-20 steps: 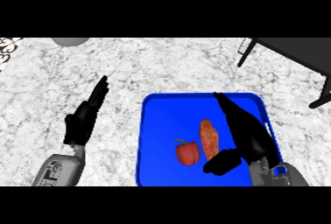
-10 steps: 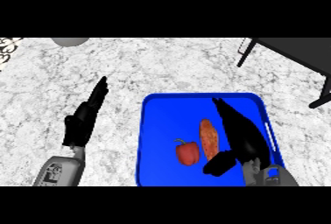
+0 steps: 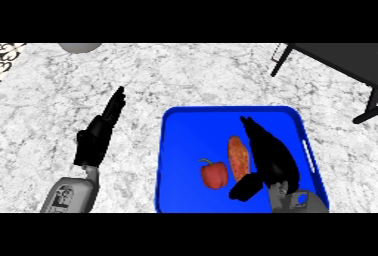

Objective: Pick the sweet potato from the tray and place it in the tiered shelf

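Note:
An orange-brown sweet potato (image 3: 238, 157) lies lengthwise in the middle of the blue tray (image 3: 184, 145). My right hand (image 3: 269, 157) is over the tray just right of the potato, fingers straight and pointing away, thumb low near the potato's near end; the hand is open and I cannot tell whether it touches the potato. My left hand (image 3: 100, 132) rests open on the marble counter left of the tray, fingers straight. The black tiered shelf (image 3: 332, 60) shows only partly at the top right corner.
A red bell pepper (image 3: 213, 174) lies in the tray left of the potato. A grey round object (image 3: 80, 47) sits at the counter's far left edge. Bare marble lies between tray and shelf legs.
My right hand has drawn back toward me and shifted slightly left, closer beside the sweet potato. The left hand, potato and pepper have stayed in place.

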Controlling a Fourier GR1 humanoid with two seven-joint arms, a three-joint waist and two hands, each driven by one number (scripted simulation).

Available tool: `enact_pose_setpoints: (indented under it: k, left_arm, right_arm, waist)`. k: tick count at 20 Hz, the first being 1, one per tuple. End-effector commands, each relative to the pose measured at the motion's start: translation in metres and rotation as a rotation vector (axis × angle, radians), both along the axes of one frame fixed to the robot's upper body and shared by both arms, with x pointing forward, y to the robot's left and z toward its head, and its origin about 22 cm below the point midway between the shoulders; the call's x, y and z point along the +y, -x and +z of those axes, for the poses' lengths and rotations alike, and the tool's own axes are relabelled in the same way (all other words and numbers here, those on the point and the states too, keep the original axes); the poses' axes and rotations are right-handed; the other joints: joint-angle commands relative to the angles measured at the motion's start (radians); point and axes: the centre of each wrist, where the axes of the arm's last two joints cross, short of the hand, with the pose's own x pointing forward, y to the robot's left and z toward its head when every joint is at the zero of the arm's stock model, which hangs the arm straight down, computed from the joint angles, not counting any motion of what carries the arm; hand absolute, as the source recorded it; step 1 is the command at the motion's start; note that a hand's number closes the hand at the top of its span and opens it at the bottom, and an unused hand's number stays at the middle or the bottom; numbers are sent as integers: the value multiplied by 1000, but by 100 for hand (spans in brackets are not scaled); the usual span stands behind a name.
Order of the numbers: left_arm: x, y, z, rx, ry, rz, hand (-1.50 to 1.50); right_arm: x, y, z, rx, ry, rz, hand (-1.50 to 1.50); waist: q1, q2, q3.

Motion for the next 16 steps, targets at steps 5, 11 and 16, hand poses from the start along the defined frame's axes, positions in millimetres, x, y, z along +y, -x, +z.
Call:
enact_pose_setpoints:
  k: [5, 11, 16]
  left_arm:
    - [0, -6, 9, -3, 0, 9, 0]
    - [10, 12, -18, 7, -4, 8, 0]
    - [-8, -3, 4, 16, 7, -3, 0]
  right_arm:
    - [-4, -7, -11, 40, 6, 6, -150]
    - [-10, -10, -44, 73, 12, 26, -150]
    - [3, 5, -33, 73, 92, 116, 150]
  waist:
    - [0, 0, 0]
    - [1, 0, 0]
    - [-1, 0, 0]
